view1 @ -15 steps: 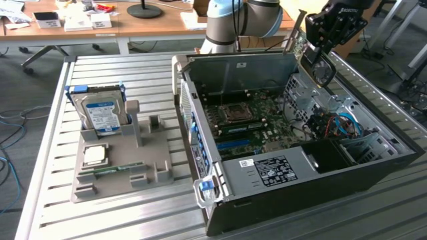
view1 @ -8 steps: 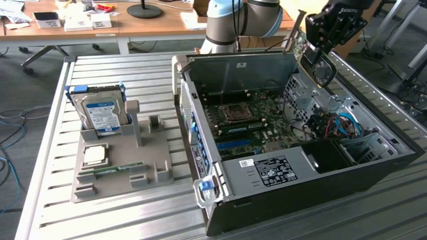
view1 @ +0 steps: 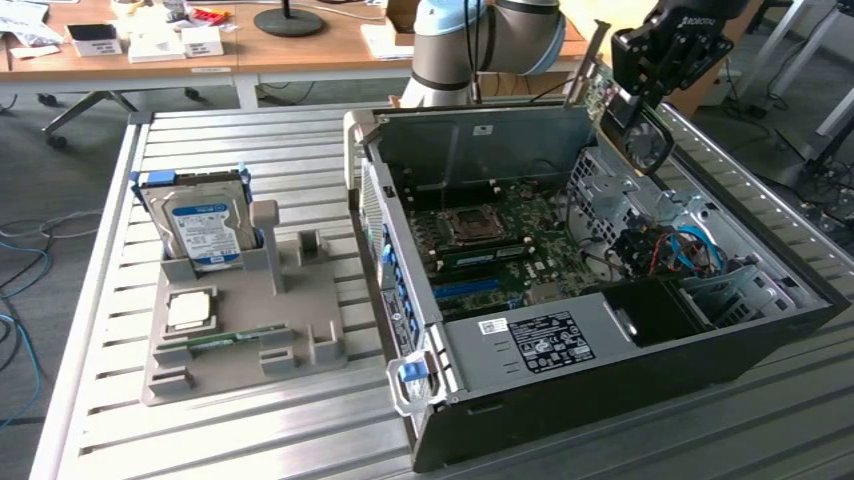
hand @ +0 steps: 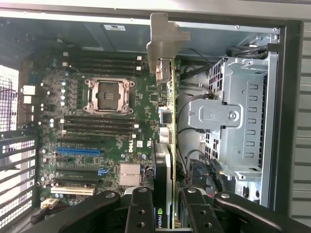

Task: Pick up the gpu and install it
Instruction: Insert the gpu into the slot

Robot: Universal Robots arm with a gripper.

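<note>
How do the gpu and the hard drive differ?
The gpu is a thin green board with a metal bracket; the hard drive is boxy with a blue-white label. The gpu hangs in the gripper over the open case; the hard drive stands in a grey holder. Both are on edge.

You see a hard drive (view1: 203,225) upright in a grey holder (view1: 314,352). A memory stick (view1: 220,338) stands there too — on its long edge.

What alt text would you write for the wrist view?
The gripper holds the gpu edge-on between its jaws, silver bracket farthest from the camera, over a green motherboard. An empty processor socket lies on one side of the card, a metal drive cage on the other.
</note>
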